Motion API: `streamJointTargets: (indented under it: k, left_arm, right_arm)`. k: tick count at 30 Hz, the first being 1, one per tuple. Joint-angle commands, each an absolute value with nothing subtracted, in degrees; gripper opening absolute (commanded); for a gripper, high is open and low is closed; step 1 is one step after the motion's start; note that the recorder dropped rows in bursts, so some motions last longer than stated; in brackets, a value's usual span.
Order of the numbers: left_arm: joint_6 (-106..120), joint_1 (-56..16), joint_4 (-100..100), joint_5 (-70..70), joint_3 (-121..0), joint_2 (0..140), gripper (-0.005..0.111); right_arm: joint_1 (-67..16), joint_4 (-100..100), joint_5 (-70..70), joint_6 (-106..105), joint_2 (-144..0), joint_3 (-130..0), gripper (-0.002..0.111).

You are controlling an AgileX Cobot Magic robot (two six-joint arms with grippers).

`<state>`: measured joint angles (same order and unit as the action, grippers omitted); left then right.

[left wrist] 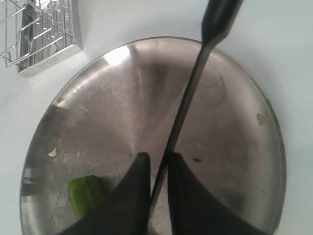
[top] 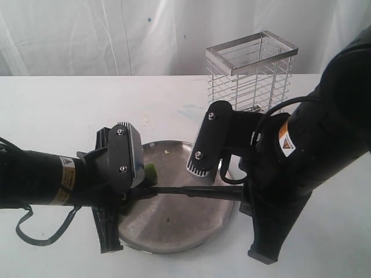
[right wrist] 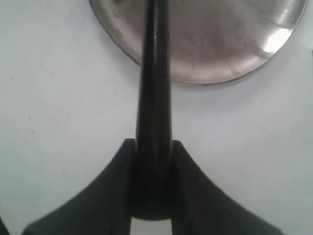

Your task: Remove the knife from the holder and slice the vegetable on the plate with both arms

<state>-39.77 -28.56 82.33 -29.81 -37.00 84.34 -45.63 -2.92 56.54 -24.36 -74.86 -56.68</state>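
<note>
The knife (top: 185, 191) lies level over the plate (top: 174, 229), held between both arms. My right gripper (right wrist: 152, 144) is shut on its black handle (right wrist: 154, 88), just off the plate's rim (right wrist: 205, 81). My left gripper (left wrist: 157, 161) straddles the blade (left wrist: 188, 93) near its tip. Its jaws stand narrowly open: the blade rests against one finger (left wrist: 178, 181), and a slit of plate shows beside the other. The vegetable (left wrist: 84, 193), a green piece, lies on the plate (left wrist: 230, 122) beside the left fingers. In the exterior view it (top: 150, 172) peeks out by the left gripper (top: 130, 194).
The chrome wire holder (top: 250, 69) stands on the white table behind the plate, past the right arm's wrist (top: 211, 139). It also shows in the left wrist view as a holder (left wrist: 44, 34) beyond the plate. Small green scraps (left wrist: 53, 152) lie on the plate.
</note>
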Motion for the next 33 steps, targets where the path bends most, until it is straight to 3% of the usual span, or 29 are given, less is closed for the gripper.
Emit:
streamJointTargets:
  k: [1,6,13,19,33]
  left_arm:
    - [-40.2,-28.7,81.0,-30.3,-37.5,84.8,0.010]
    - [-40.2,-28.7,81.4,-29.4,-37.5,84.6,0.000]
    - [-43.6,-28.7,84.3,-23.3,-37.5,81.0,0.000]
    - [-49.2,-28.7,89.7,-20.0,-37.5,79.8,0.000]
    - [-64.9,-28.7,99.9,-19.8,-39.2,79.8,0.000]
  right_arm:
    - [-45.3,-1.1,56.1,-24.5,-74.4,-56.6,0.000]
    - [-45.3,-1.1,56.1,-25.2,-74.4,-56.6,0.000]
    - [-45.3,-1.4,56.7,-25.3,-74.4,-56.6,0.002]
    - [-45.3,-3.6,54.9,-23.9,-74.4,-56.6,0.037]
    - [-45.3,-16.6,50.9,-24.3,-74.4,-59.9,0.040]
